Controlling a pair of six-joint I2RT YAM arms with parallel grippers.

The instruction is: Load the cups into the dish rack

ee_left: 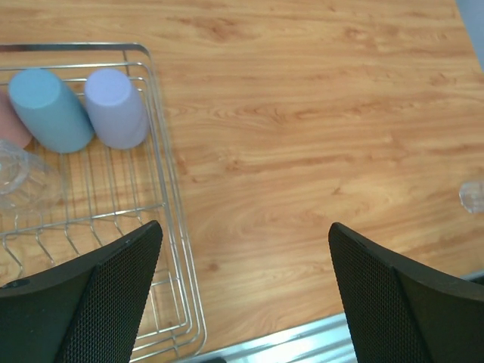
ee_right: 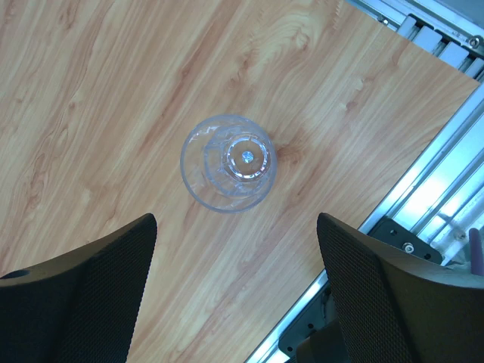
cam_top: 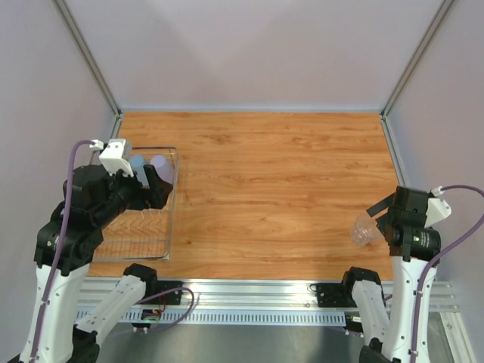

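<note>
The silver wire dish rack [cam_top: 172, 219] lies at the table's left. A blue cup [ee_left: 49, 110] and a lavender cup [ee_left: 115, 108] lie side by side at its far end. Beside them a pink cup [ee_left: 9, 127] shows at the frame's edge, and a clear cup [ee_left: 23, 180] sits just nearer. My left gripper [ee_left: 243, 231] hangs open over the rack's right rim, holding nothing. Another clear cup [ee_right: 227, 162] stands on the wood near the right front corner. My right gripper [ee_right: 236, 219] is open above it, the cup just beyond its fingertips and apart from them.
The aluminium rail [ee_right: 423, 174] along the table's front edge runs close to the clear cup [cam_top: 365, 230]. Grey walls and corner posts [cam_top: 91, 64] enclose the table on three sides. Bare wood [cam_top: 280, 181] lies between the rack and the right arm.
</note>
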